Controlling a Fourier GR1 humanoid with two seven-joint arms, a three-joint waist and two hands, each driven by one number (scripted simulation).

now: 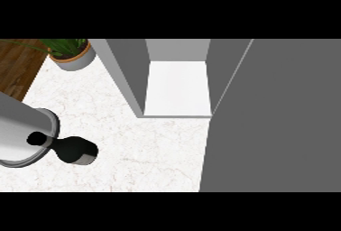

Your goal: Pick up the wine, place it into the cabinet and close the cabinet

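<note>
The dark wine bottle stands at the left on the white counter (133, 153), by a round grey object. The cabinet (177, 88) stands open, its door (273, 117) at right. No hand is visible. A potted plant (72, 54) sits behind.

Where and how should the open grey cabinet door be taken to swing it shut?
No handle shows. The flat grey cabinet door stands swung out, right of the white cabinet floor. Probably best to push its broad panel from the right, near the end farthest from the cabinet, rather than pinch an edge.
</note>
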